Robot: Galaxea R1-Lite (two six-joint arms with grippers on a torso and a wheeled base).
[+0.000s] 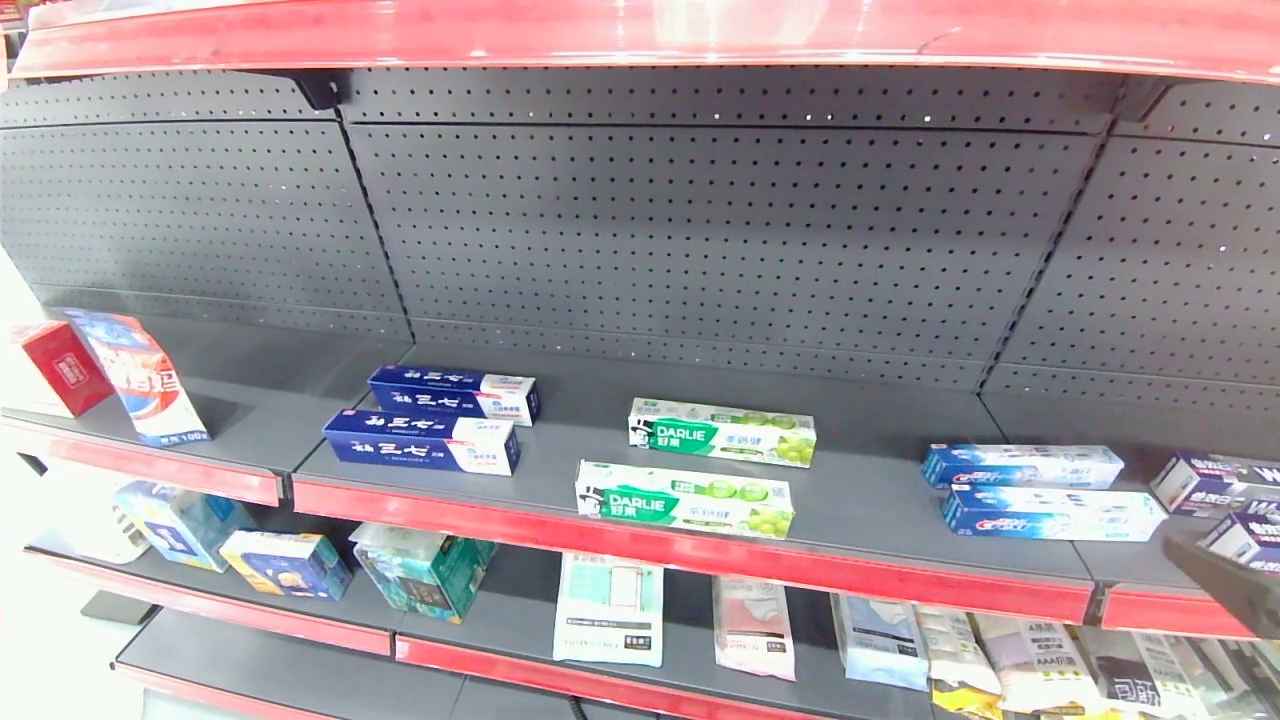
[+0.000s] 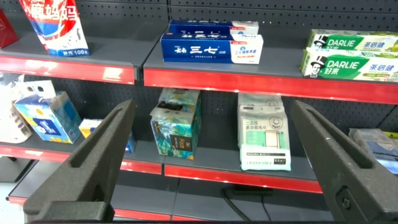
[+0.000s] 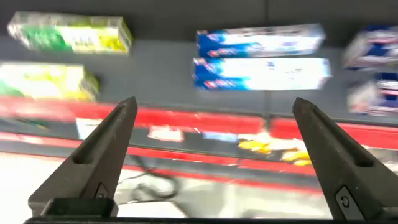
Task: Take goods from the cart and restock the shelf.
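The left gripper (image 2: 212,106) hung released and empty before the shelf (image 1: 640,545). On it lay two dark blue boxes (image 1: 420,440), two green boxes (image 1: 685,498), then two pale blue boxes (image 1: 1050,512). The right gripper (image 3: 214,102), spread and empty, faced the pale blue boxes.

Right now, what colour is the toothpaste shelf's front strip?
The front strip is red, clearest in head view.

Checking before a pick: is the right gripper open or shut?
Open. The right gripper has its fingers wide apart, holding nothing.
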